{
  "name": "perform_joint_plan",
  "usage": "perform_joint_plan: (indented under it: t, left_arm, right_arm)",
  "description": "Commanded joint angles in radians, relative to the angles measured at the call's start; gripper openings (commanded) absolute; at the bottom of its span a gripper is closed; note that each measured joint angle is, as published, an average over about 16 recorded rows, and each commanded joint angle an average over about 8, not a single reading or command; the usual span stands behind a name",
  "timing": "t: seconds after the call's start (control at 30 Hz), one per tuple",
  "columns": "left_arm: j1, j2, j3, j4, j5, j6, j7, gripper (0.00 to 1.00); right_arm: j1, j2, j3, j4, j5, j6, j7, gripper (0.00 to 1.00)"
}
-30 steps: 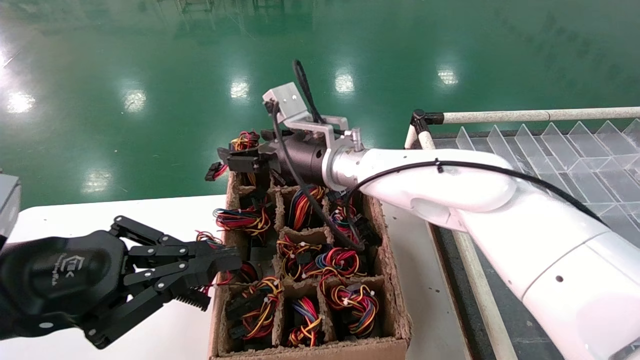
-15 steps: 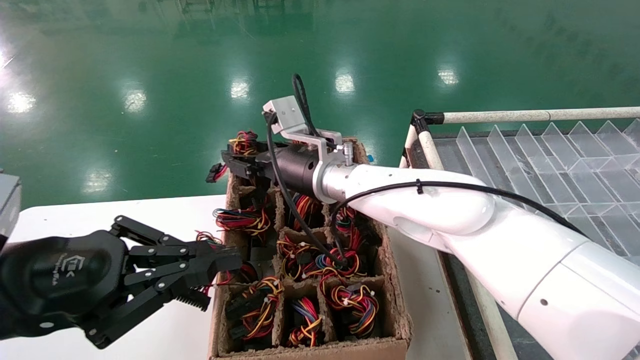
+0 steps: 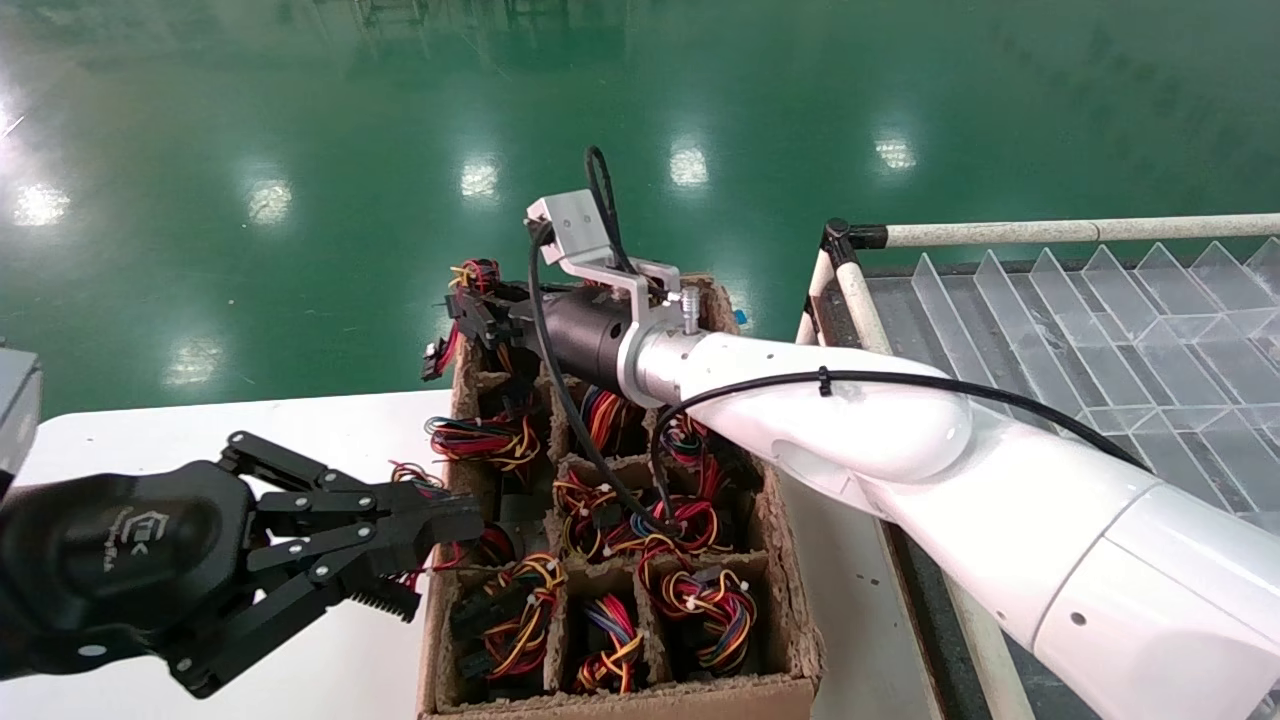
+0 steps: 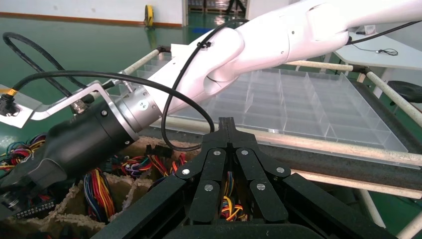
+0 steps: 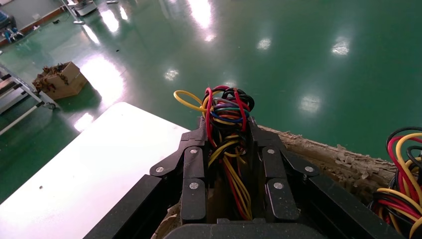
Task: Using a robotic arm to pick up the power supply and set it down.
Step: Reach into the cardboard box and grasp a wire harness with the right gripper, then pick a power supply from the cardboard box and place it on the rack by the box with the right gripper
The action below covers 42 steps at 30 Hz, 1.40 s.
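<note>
Since a second ago, I'm easing my right gripper [image 3: 478, 312] further over the divided carton's [image 3: 790, 640] far-left corner, while my left gripper [image 3: 415, 545], pinched shut and empty, is idling beside the near-left cells. Right's fingers are closing around the power supply's wire bundle [image 5: 226, 112]; its grey body is hidden, and lifted by wires, it'd risk slipping or snagging.
</note>
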Motion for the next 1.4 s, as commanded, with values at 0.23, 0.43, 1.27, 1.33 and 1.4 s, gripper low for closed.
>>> perform_joint_plan:
  t: [0.23,0.43,1.27,1.33,1.4]
  left_arm:
    - [0.0,0.0,0.0,0.0,0.0,0.0,0.0,0.0]
    - [0.0,0.0,0.0,0.0,0.0,0.0,0.0,0.0]
    - [0.0,0.0,0.0,0.0,0.0,0.0,0.0,0.0]
    - [0.0,0.0,0.0,0.0,0.0,0.0,0.0,0.0]
    - [0.0,0.0,0.0,0.0,0.0,0.0,0.0,0.0]
  right_arm:
    - [0.007,0.004,-0.007,0.005,0.051,0.012,-0.03,0.0]
    - [0.019,0.016,0.048,-0.004,0.099,-0.014,-0.081,0.0]
    - [0.237,0.239,0.329,0.045,0.156,-0.292,-0.394,0.0]
    - [0.265,0.25,0.326,0.032,0.138,-0.302,-0.41,0.0]
    - [0.291,0.259,0.323,0.014,0.122,-0.31,-0.425,0.0]
